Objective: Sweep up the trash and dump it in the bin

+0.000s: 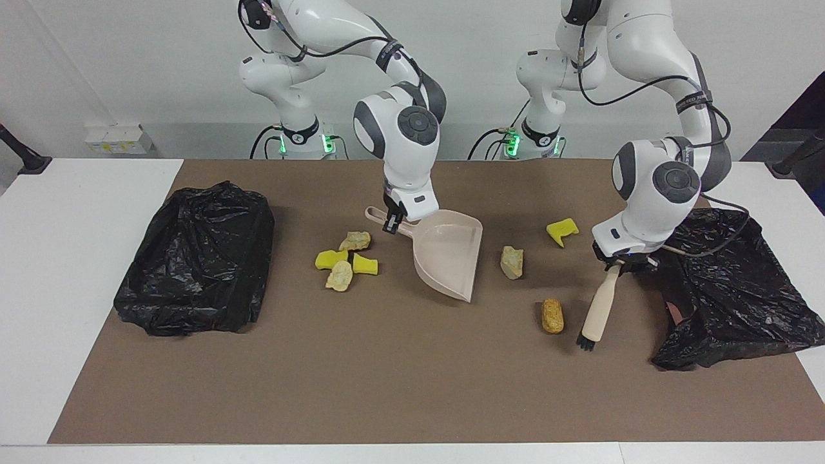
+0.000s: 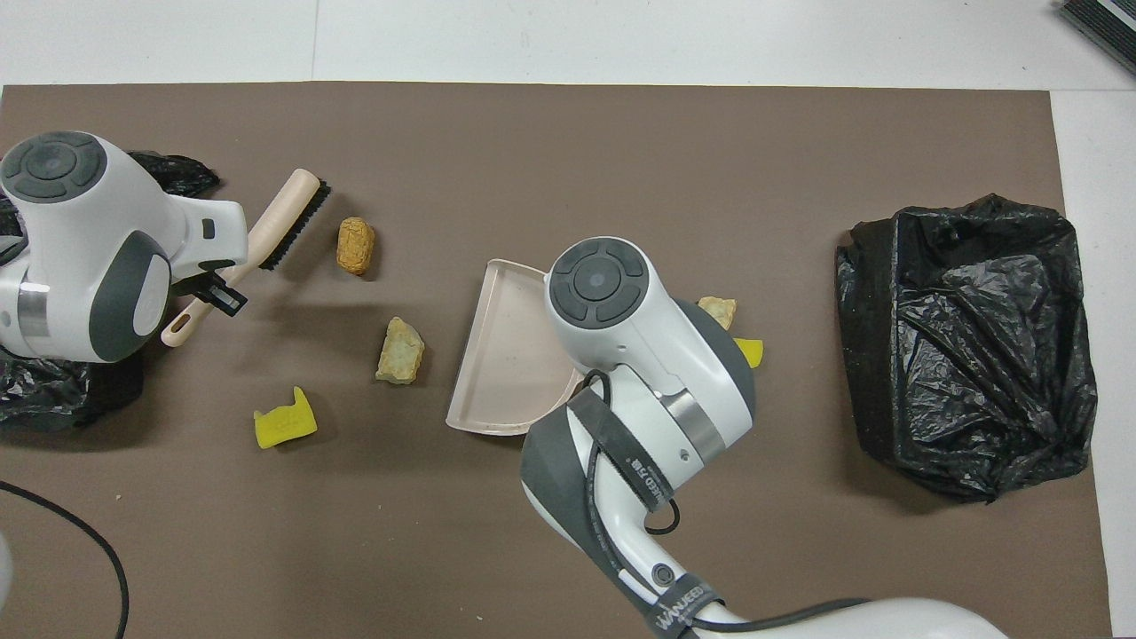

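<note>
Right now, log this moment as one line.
left gripper: shut on brush | right gripper: shut on dustpan | trash: unswept

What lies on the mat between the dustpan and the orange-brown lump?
Only one pale rocky lump lies between the dustpan and the orange-brown lump; the facing view shows it plainly.

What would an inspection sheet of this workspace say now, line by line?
Surface: brown mat on a white table.
Job's things: seven trash pieces loose on the mat; dustpan empty; two black-bagged bins.
Clutter: nothing seen.
Grippers: right claw shut on the dustpan handle; left claw shut on the brush, bristles beside the orange-brown lump.
Cables: black cables along both arms.
Surroundings: white wall, small white box.
</note>
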Motion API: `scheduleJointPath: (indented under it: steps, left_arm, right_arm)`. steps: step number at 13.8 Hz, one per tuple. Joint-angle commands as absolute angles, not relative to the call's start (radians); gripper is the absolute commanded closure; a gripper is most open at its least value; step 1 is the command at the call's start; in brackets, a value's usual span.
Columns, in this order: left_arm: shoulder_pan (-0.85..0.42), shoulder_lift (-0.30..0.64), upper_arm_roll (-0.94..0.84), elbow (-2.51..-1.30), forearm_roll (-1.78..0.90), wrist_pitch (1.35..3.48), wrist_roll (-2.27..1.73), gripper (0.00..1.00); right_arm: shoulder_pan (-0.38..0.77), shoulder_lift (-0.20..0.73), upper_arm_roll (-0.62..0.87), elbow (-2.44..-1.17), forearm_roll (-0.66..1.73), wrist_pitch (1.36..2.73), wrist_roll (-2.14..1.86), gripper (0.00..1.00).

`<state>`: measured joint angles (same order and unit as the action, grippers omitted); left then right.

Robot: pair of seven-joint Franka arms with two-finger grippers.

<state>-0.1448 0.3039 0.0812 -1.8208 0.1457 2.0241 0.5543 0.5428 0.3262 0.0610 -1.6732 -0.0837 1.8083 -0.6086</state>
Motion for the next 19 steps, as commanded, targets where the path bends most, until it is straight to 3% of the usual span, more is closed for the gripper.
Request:
scheduleJointPath:
  steps: [1, 7, 11, 15, 19]
  left_arm:
    - [-0.141, 0.295, 0.078, -1.847, 0.160, 2.025, 0.618, 1.00]
    - [-0.188, 0.243, 0.069, -1.956, 0.158, 2.082, 0.629, 1.00]
    - [-0.213, 0.193, 0.045, -2.002, 0.156, 1.938, 0.617, 1.00]
    - [-0.213, 0.106, -0.067, -2.141, 0.092, 1.891, 0.516, 1.00]
    - [-0.213, 0.063, -0.233, -2.134, -0.035, 1.835, 0.168, 1.00]
  right_arm:
    - [0.555, 0.298, 0.066, -1.732, -0.110, 1.842, -0.562, 1.00]
    - [0.594, 0.311, 0.074, -1.752, -0.092, 1.870, -0.522, 1.00]
    - [0.604, 0.305, 0.078, -1.787, -0.080, 1.878, -0.500, 1.00]
    - [0.600, 0.288, 0.078, -1.842, -0.078, 1.908, -0.505, 1.00]
    - [0.600, 0.288, 0.078, -1.847, -0.078, 1.908, -0.506, 1.00]
